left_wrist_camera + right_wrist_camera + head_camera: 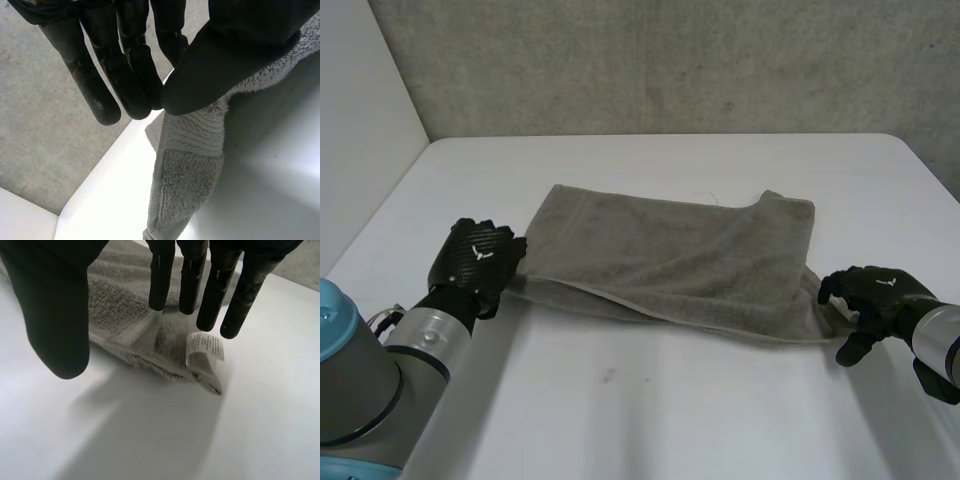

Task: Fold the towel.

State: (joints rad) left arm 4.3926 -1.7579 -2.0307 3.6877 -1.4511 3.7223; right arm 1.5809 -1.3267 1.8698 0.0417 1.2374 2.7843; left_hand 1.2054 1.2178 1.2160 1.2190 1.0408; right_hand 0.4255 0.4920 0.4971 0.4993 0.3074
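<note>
A bare robot test lab

A white, round-cornered desk stands against a rough grey concrete wall and a plain white side panel. A robot arm with grey joints and a light-blue cap reaches over it, its black left hand pinching a corner of a grey terry towel.
</note>
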